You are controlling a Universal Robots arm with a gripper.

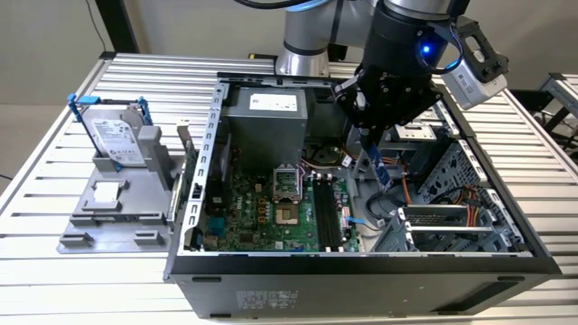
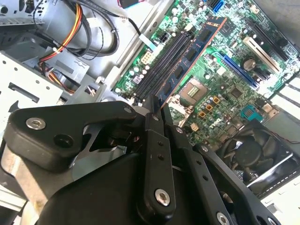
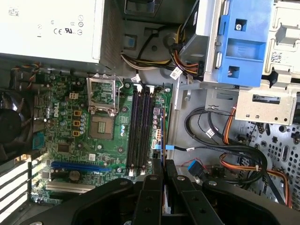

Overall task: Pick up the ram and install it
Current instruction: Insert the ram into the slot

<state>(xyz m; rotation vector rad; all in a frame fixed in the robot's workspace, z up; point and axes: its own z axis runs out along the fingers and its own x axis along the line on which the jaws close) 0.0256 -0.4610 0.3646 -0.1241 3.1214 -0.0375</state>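
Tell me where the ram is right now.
In the second wrist view the ram is held in the gripper, over the motherboard and right beside its black memory slots.

You found the lower end of the ram (image 2: pixel 193 54), a long thin blue circuit board stick, hidden between the pinching fingers of the black metal gripper (image 2: pixel 157 111). How deep it sat there could not be told. In the first wrist view it stood edge-on, with the chips too thin to make out. The gripper body was cut off by the frame edge in both wrist views. The round black cooling fan (image 2: pixel 255 150) was partly covered by the gripper.
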